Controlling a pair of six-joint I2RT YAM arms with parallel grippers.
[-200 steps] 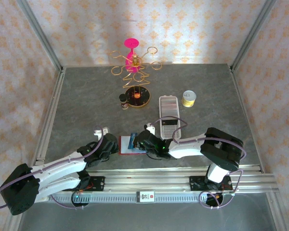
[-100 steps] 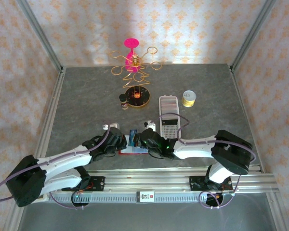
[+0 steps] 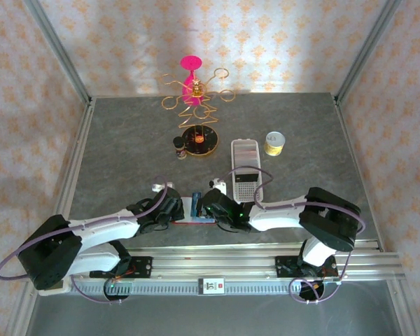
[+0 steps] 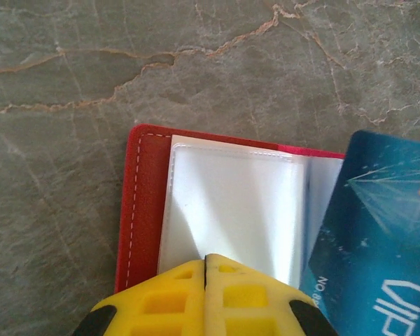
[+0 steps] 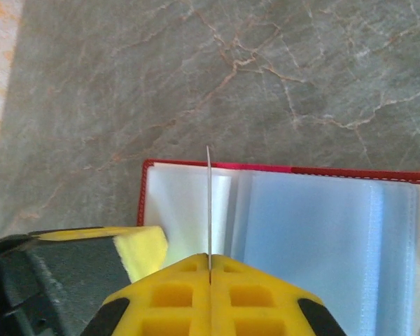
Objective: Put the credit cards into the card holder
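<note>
Just above the open red card holder [image 4: 143,203] on the table [image 4: 196,70], blue credit card [image 4: 378,224] upright, edge-on, clenched in the right tool [image 5: 210,260]. Left tool [image 4: 205,260] clenched empty over its clear pocket [image 4: 231,203].

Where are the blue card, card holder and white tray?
blue card [image 4: 378,224], left wrist view, its printed face.
card holder [image 4: 143,203], left wrist view, its red cover.
white tray [image 3: 243,154], top view, its far half.

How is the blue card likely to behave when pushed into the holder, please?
Probably stiff: the blue card stands straight, edge-on, in the shut right gripper. Being so thin, it may flex if it catches on the holder. Its smooth face could slip.
</note>
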